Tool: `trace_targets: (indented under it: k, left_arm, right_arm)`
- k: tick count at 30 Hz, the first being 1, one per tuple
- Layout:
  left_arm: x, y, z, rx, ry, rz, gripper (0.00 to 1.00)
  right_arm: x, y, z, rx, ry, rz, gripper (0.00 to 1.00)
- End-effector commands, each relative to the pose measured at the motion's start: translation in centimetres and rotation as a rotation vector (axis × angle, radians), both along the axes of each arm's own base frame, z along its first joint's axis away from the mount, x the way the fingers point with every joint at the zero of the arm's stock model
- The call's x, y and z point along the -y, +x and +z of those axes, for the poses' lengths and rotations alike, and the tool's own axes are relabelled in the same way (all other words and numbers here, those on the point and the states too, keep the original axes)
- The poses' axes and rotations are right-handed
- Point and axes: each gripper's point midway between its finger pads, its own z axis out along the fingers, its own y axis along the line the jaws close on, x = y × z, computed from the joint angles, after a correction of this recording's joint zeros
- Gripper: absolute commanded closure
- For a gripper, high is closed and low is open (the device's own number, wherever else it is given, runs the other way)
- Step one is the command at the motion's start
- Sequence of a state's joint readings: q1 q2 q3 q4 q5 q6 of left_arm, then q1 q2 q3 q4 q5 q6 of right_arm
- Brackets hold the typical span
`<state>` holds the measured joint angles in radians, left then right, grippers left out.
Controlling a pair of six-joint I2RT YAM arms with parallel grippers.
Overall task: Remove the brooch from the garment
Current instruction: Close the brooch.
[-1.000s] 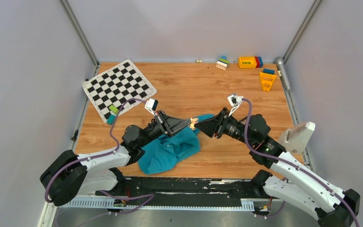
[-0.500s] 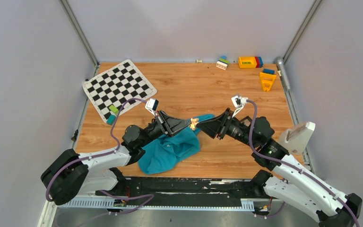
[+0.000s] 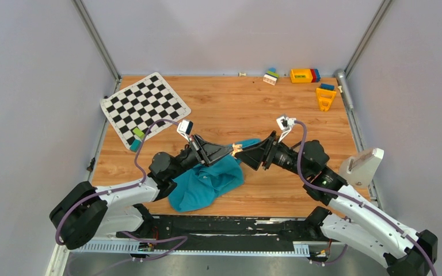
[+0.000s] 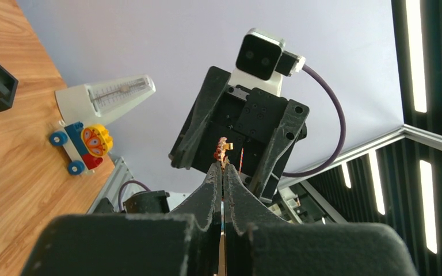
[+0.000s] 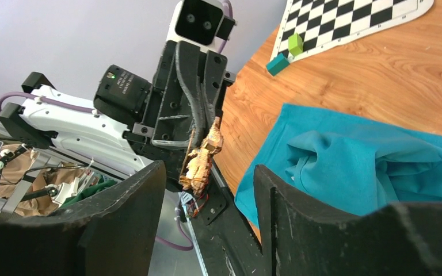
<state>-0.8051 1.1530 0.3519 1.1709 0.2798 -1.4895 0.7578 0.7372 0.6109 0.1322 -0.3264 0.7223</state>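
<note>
The brooch [image 3: 236, 149], a small gold-brown ornament, is pinched at the tips of my left gripper [image 3: 232, 151], which is shut on it and holds it in the air. In the left wrist view the brooch [image 4: 223, 150] sticks up from the closed tips of my left gripper [image 4: 223, 167]. My right gripper [image 3: 243, 153] faces it, open, with one finger on each side of the brooch [image 5: 205, 155] and not touching it. The teal garment [image 3: 207, 183] lies crumpled on the table below, and the garment [image 5: 368, 167] shows apart from the brooch.
A checkered mat [image 3: 144, 105] lies at the back left with small green and teal blocks [image 3: 136, 140] by its near corner. Toy bricks [image 3: 303, 75] and an orange piece [image 3: 325, 98] sit at the back right. A white wedge-shaped object [image 3: 361, 165] stands at the right edge.
The right gripper has opened wider and, after drawing back a little, moved in again so its fingers flank the brooch. The left gripper has stayed shut and still.
</note>
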Motion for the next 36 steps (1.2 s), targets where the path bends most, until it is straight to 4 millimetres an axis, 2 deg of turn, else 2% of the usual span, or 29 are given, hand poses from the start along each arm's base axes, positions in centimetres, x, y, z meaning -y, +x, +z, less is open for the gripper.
trace_targets:
  k: [1,11,22,28,36]
  left_arm:
    - [0.0,-0.4,2.2,0.092,-0.022,0.013,1.0]
    - [0.1,-0.1,1.6,0.114,0.039,0.054,1.0]
    - [0.0,-0.1,1.6,0.128,0.044,0.062,1.0]
    - [-0.1,-0.5,2.1,0.164,0.041,0.069,1.0]
    - [-0.2,-1.2,2.9,0.22,0.038,0.072,1.0]
  right_arm:
    - [-0.5,0.1,2.7,0.04,0.045,0.02,0.41]
    - [-0.7,0.5,2.0,0.003,0.036,0.009,0.59]
    - [-0.8,0.2,0.8,-0.036,0.029,0.025,0.64]
    - [-0.8,0.2,-0.1,-0.07,0.025,0.02,0.71]
    - [-0.9,0.6,-1.4,-0.12,0.002,0.002,0.7]
